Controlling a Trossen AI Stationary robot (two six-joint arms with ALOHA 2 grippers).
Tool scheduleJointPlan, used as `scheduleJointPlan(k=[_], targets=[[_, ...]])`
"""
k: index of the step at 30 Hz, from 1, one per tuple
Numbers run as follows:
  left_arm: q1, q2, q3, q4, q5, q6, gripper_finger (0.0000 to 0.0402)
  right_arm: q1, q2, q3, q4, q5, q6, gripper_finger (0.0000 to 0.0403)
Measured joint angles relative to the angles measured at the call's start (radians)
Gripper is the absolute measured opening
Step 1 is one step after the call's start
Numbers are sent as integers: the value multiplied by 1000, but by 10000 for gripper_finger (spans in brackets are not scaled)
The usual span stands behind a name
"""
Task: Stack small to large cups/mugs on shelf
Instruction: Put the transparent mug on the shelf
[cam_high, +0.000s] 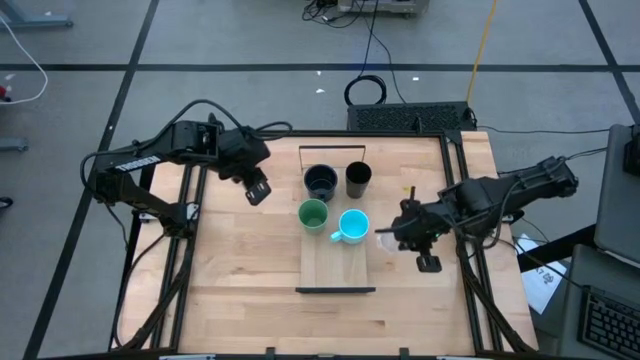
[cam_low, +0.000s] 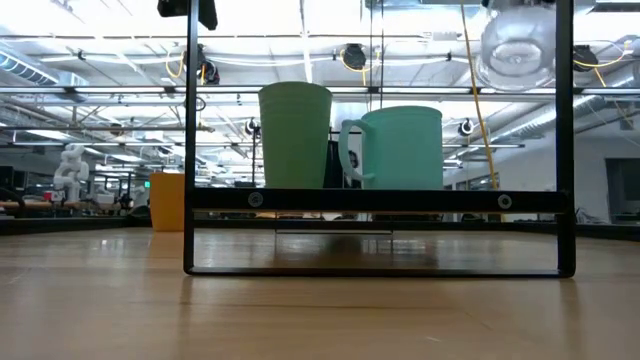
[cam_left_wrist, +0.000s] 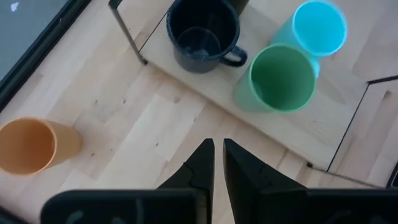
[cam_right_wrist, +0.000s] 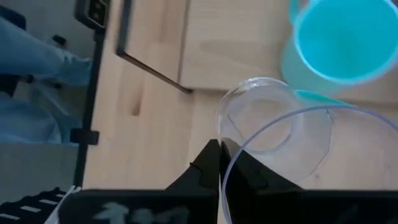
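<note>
Bench (cam_high: 230, 280) bearing shelf (cam_high: 335, 270) with dark mug (cam_high: 320, 181), black cup (cam_high: 358, 178), green cup (cam_high: 313, 214), blue mug (cam_high: 353, 226); right gripper (cam_right_wrist: 219, 155) clamped on clear cup's (cam_right_wrist: 273, 134) rim (apparently lifted, beside shelf); left gripper (cam_left_wrist: 218, 155) nearly closed, empty, near orange cup (cam_left_wrist: 28, 146)

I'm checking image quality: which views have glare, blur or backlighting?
Low view: bright ceiling lights backlight the green cup and blue mug. Right wrist view: the clear cup looks smeared. Left wrist view: blue mug's rim slightly soft.
</note>
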Motion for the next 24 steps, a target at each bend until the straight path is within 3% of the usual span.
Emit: scheduleJointPlan(k=[7, 24], targets=[[0, 0, 0, 37, 40, -9, 33, 60, 116, 87, 20, -1, -41, 0], [-56, 0, 0, 34, 90, 33, 33, 24, 414, 334, -72, -34, -188, 0]])
